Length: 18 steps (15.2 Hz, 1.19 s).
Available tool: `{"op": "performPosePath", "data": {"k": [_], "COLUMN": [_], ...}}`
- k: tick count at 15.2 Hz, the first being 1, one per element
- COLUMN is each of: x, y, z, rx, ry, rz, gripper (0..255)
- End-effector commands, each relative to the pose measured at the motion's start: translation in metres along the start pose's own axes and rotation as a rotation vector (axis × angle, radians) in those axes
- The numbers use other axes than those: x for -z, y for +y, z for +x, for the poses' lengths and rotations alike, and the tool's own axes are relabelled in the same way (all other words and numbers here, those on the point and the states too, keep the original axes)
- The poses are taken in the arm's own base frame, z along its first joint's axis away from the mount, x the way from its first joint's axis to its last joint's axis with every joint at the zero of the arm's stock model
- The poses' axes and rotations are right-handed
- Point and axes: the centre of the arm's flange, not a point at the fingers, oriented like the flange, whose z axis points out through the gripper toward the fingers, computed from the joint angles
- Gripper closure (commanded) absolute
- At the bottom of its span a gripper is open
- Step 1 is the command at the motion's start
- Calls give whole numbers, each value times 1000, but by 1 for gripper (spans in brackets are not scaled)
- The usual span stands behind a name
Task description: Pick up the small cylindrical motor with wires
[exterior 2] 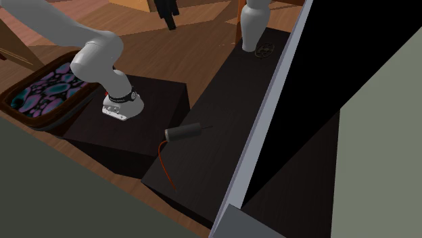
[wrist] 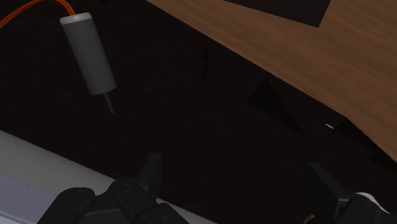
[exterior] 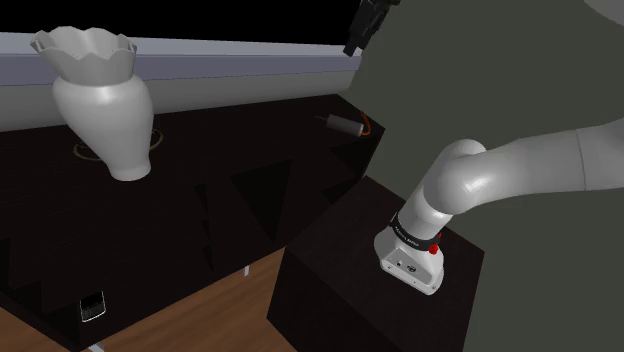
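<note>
pincer (wrist: 232, 165) hangs above the dark counter (wrist: 210, 121), its two black fingers spread apart with nothing between them, likely set wide to close on the target. the small grey cylindrical motor (wrist: 89, 54) lies on its side on the counter, off to one side of the fingers, orange wires (wrist: 25, 14) trailing from one end. nothing sits between pincer and motor. a pale ledge (exterior 2: 260, 128) runs alongside the counter. far along the counter stands a white vase (exterior: 100, 100), well apart.

Grey motor (wrist: 88, 55), orange wires (wrist: 28, 11), black claw (wrist: 234, 168), white vase (exterior: 100, 110), near-black table (exterior: 260, 130) — and a purple-and-teal mottled tray (exterior 2: 47, 88).
</note>
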Motion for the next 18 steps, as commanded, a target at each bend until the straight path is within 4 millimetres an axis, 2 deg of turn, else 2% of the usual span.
{"op": "performPosePath", "data": {"k": [1, 18], "x": [0, -177], "y": [0, 130], "z": [0, 11], "rx": [0, 85], "ry": [0, -112], "rz": [0, -60], "gripper": [0, 0]}}
